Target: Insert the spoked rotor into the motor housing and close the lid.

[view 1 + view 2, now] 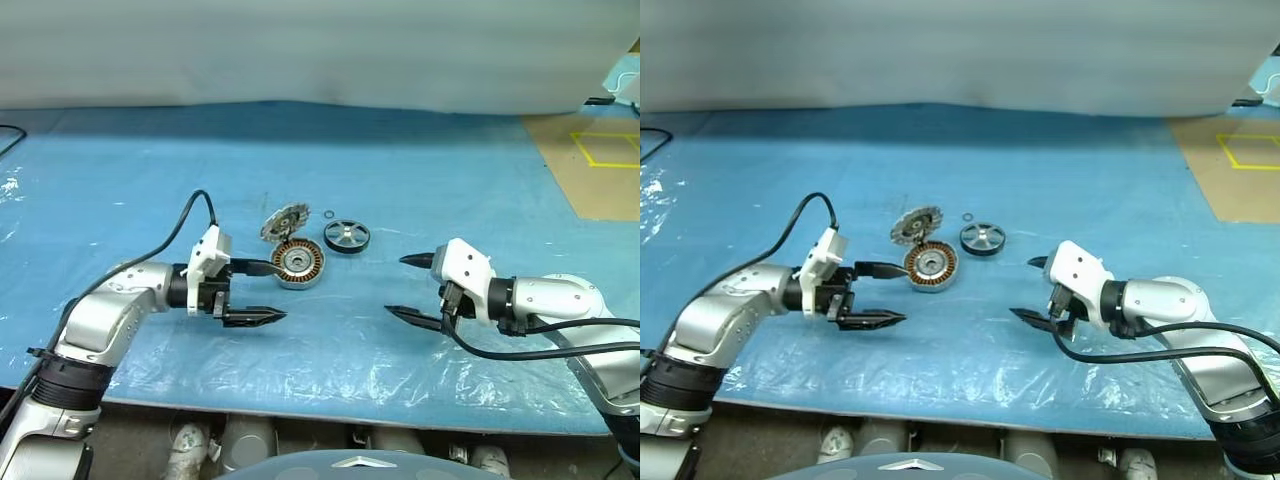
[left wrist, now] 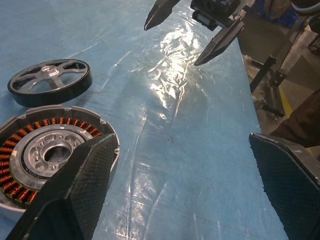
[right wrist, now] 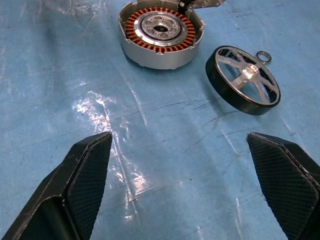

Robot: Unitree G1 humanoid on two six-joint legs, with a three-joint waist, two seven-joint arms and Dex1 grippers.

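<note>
Blue tabletop (image 1: 420, 190): housing (image 1: 299, 264) lid (image 1: 283, 222) up, rotor (image 1: 347, 236) just beside, apart. Left claw (image 1: 255, 292) spread beside housing; right claw (image 1: 408, 286) spread, empty, well apart.

On the tabletop (image 1: 420, 180): one motor housing (image 1: 299, 263), one lid (image 1: 284, 221) hinged open at its far edge, one spoked rotor (image 1: 347, 236) just right of the housing, one tiny black ring (image 1: 329, 213) beyond the rotor. Two tools: left tool (image 1: 257, 293), right tool (image 1: 408, 286).

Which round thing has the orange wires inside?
The motor housing, the silver cup with its lid up. The spoked rotor beside it is black-rimmed with shiny spokes.
</note>
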